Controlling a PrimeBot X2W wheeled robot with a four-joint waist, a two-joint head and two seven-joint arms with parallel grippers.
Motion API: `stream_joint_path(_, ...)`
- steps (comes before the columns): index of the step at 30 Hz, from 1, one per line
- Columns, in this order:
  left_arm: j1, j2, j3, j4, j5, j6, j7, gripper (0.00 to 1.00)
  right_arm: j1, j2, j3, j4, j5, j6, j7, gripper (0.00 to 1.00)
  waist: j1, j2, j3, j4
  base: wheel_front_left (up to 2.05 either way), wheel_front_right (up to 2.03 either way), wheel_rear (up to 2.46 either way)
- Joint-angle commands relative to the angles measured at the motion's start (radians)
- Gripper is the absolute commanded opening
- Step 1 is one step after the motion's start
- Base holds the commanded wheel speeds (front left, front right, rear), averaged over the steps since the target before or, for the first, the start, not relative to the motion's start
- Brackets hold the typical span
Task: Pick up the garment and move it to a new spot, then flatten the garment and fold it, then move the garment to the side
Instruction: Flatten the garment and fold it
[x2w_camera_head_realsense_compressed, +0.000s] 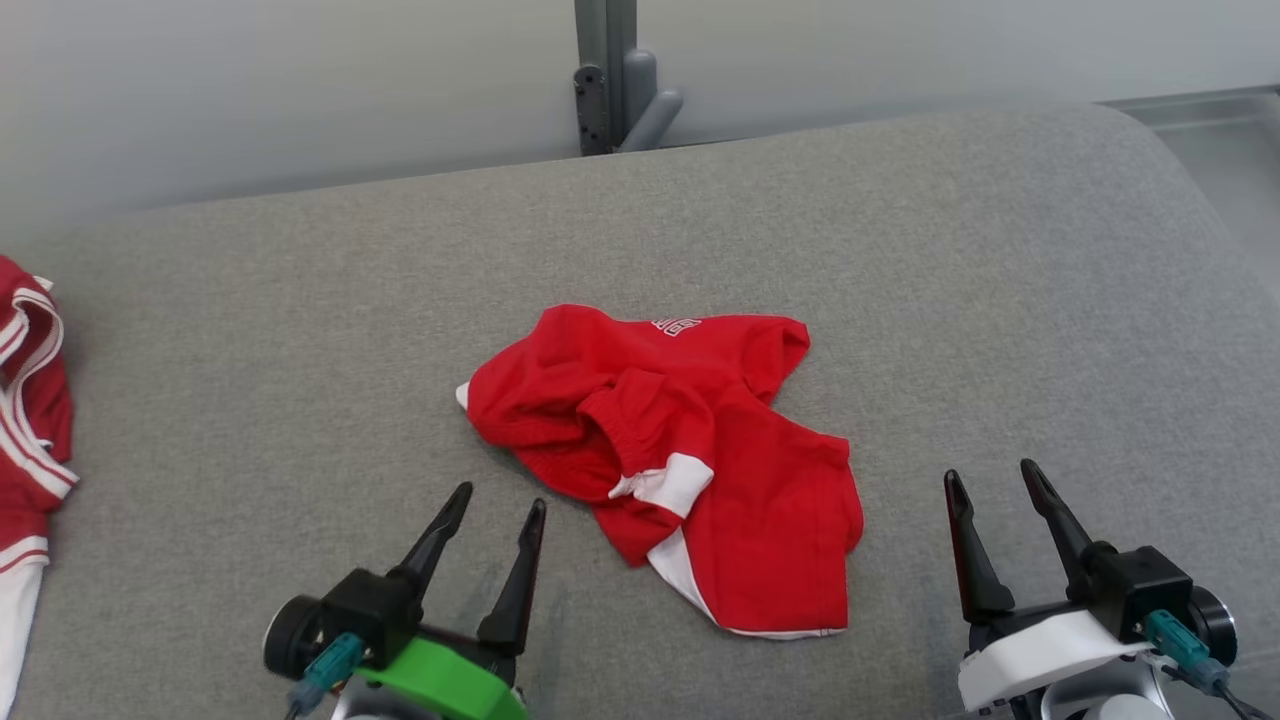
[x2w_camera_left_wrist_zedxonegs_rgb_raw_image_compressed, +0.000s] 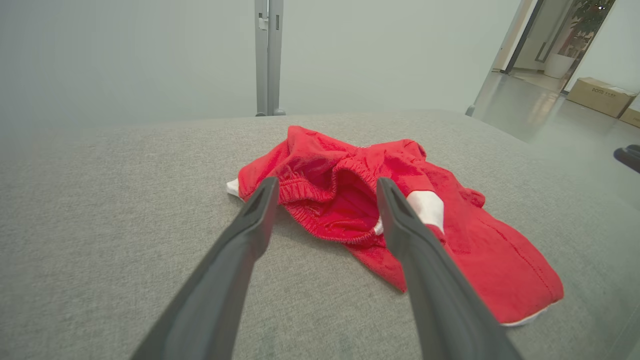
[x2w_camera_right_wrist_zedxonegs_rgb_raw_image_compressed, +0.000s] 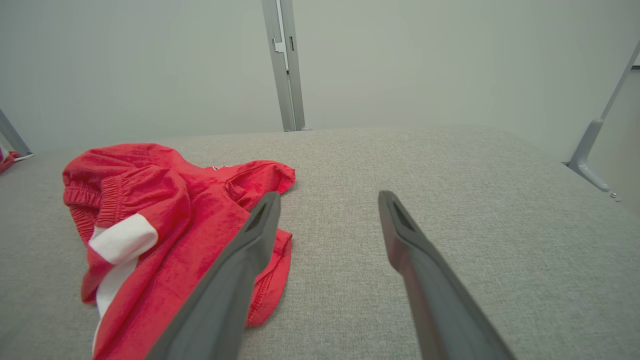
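The garment (x2w_camera_head_realsense_compressed: 670, 450) is a crumpled pair of red shorts with white trim, lying in the middle of the grey padded table (x2w_camera_head_realsense_compressed: 900, 250). My left gripper (x2w_camera_head_realsense_compressed: 497, 500) hovers open just short of its near-left edge, nothing between the fingers. In the left wrist view the garment (x2w_camera_left_wrist_zedxonegs_rgb_raw_image_compressed: 380, 210) lies right ahead of the left gripper (x2w_camera_left_wrist_zedxonegs_rgb_raw_image_compressed: 325, 187), its elastic waistband facing the fingertips. My right gripper (x2w_camera_head_realsense_compressed: 990, 478) stands open to the garment's right, apart from it. The right wrist view has the garment (x2w_camera_right_wrist_zedxonegs_rgb_raw_image_compressed: 165, 220) at the left of the open right gripper (x2w_camera_right_wrist_zedxonegs_rgb_raw_image_compressed: 327, 197).
Another red and white garment (x2w_camera_head_realsense_compressed: 30, 420) lies at the table's far left edge. A grey post (x2w_camera_head_realsense_compressed: 605, 75) rises behind the table against the pale wall. In the left wrist view cardboard boxes (x2w_camera_left_wrist_zedxonegs_rgb_raw_image_compressed: 600, 95) stand on the floor beyond the table's right side.
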Motion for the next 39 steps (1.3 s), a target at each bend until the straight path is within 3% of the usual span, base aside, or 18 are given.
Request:
stream_joint_path(1,-0.058,-0.005,-0.032,0.038,0.002,-0.006,0.003,1.00,-0.020,-0.001,0.002,-0.002,0.002,-0.001,0.000,1.00,0.0000,0.0036,0.053,-0.056,0.00,0.00,0.00)
stream_joint_path(13,-0.245,-0.003,-0.168,0.286,-0.064,-0.012,0.014,1.00,-0.056,0.007,-0.005,-0.004,0.013,-0.001,0.000,1.00,0.0000,0.0036,0.121,-0.174,0.00,0.00,0.00)
stream_joint_path(23,-0.281,0.000,-0.182,0.401,-0.134,-0.012,-0.001,1.00,-0.057,0.009,-0.006,0.001,0.003,-0.001,0.000,1.00,0.0000,0.0036,0.105,-0.178,0.00,0.00,0.00)
stream_joint_path(28,-0.291,-0.002,-0.217,0.417,-0.192,-0.012,-0.003,0.00,-0.057,0.009,0.001,0.004,0.002,-0.001,0.000,1.00,0.0000,0.0036,0.097,-0.170,0.00,0.00,0.00)
stream_joint_path(35,-0.264,0.039,-0.275,0.325,-0.263,-0.012,-0.004,0.00,-0.029,0.009,-0.011,0.000,-0.001,-0.001,0.000,1.00,0.0000,0.0036,0.080,-0.147,0.00,0.00,0.00)
stream_joint_path(39,-0.190,0.124,-0.295,0.173,-0.326,-0.012,-0.003,0.00,-0.012,0.009,-0.021,-0.004,-0.002,-0.001,0.000,1.00,0.0000,0.0036,0.067,-0.124,0.00,0.00,0.00)
